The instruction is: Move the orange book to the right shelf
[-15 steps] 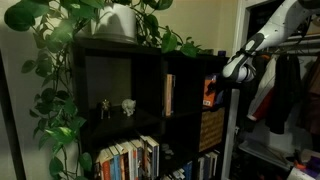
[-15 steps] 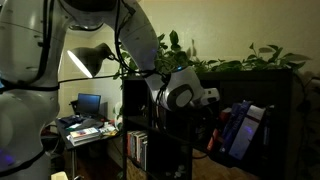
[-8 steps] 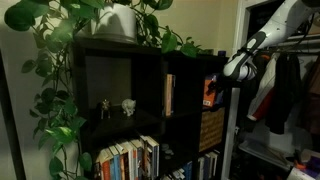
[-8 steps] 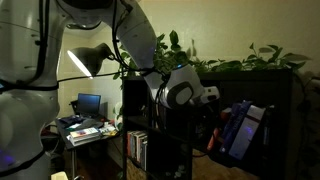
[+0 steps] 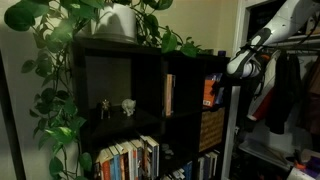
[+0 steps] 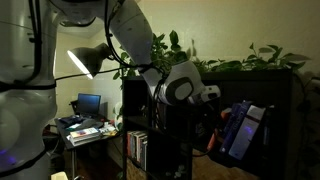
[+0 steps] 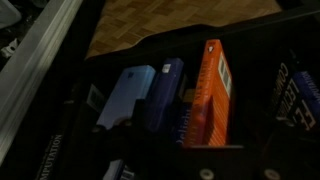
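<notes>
Already the slim, bright orange book (image 5: 208,90) stands in the square black right shelf compartment (image 5: 190,68) of the dark bookcase (image 5: 161,110) in an exterior view, and the Robotiq gripper (image 5: 237,68) just outside it could, I judge, clip the cover and tip it out. In an exterior view the gripper (image 6: 207,96) is too dark to tell whether its jaws are apart. From the wrist view the orange book (image 7: 210,90) stands beside blue books (image 7: 150,95), no fingers on it, seemingly unheld.
</notes>
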`<state>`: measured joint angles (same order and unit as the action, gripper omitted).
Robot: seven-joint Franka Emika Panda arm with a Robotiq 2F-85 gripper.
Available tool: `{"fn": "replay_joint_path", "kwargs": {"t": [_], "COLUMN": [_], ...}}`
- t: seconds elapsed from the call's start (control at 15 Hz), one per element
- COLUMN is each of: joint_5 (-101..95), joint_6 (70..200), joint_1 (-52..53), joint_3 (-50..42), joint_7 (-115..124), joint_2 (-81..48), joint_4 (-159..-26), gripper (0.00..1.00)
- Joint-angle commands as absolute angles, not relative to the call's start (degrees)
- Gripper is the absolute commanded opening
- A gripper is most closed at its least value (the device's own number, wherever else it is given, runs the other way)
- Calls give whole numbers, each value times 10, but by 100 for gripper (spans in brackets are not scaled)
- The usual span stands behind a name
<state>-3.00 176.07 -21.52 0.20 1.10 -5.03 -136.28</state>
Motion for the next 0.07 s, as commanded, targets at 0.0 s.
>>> {"fn": "replay_joint_path", "kwargs": {"t": [0.0], "joint_5": [-16], "joint_6": [1759], "joint_1": [-174], "joint_3": [-37], "joint_7": [1], "joint_2": [-49], "joint_4": [-1363], "gripper": [100]}}
